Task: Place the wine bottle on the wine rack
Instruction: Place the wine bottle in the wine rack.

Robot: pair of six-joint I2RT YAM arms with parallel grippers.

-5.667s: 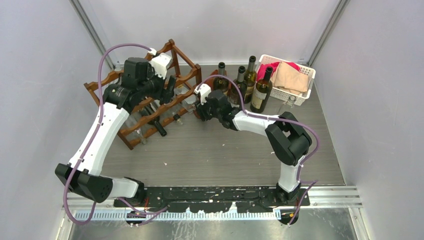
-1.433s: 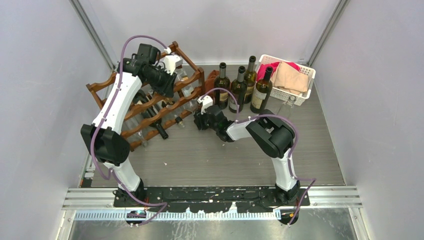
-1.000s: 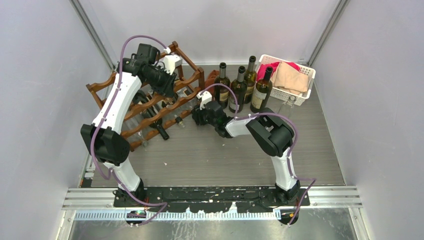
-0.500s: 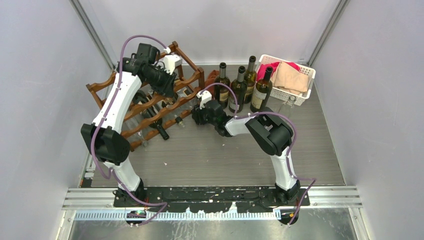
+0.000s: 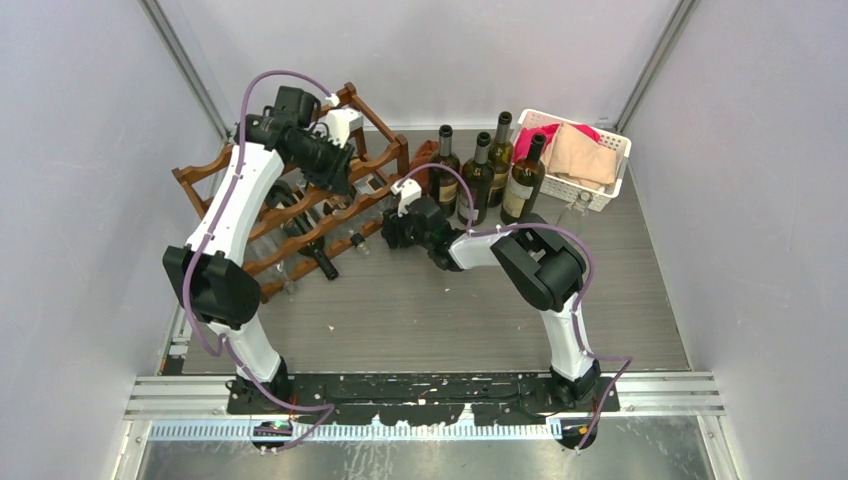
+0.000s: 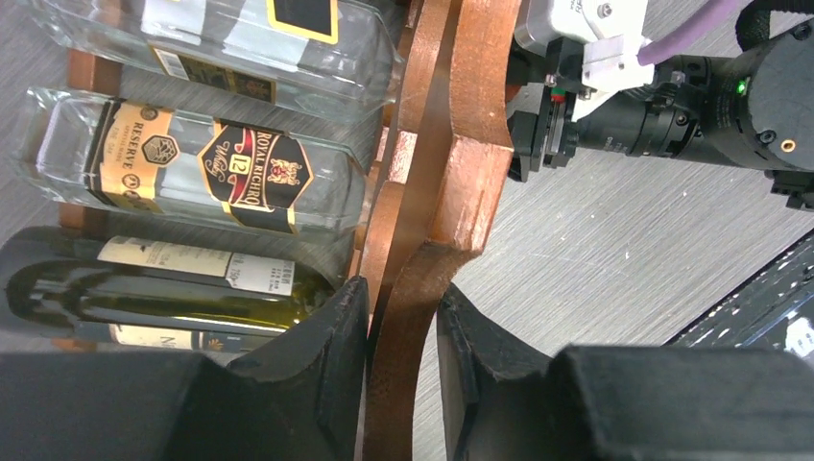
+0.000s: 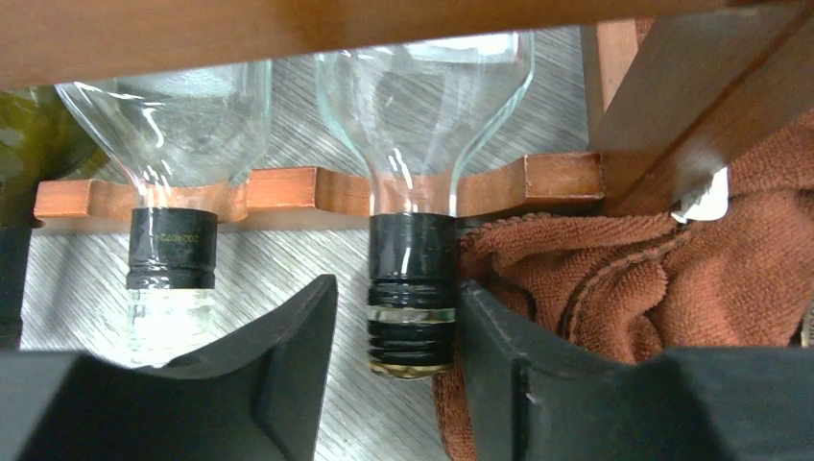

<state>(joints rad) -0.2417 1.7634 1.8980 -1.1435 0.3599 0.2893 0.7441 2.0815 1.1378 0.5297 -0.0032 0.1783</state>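
Closer to the wine rack (image 6: 470,182) than a second ago, the right jaws stand apart around the neck of the wine bottle (image 7: 413,279) lying in it, while the left jaws clamp its rail.

The wine rack (image 5: 300,238) stood at the back left of the table (image 5: 450,320), lying bottles (image 6: 192,163) in its tiers. Right of it four bottles (image 5: 480,175) stood upright in a row, then a basket (image 5: 612,175) holding cloths (image 5: 580,150). Another cloth (image 7: 595,288) lay at the rack's right end, beside a wine bottle (image 7: 422,125) lying there
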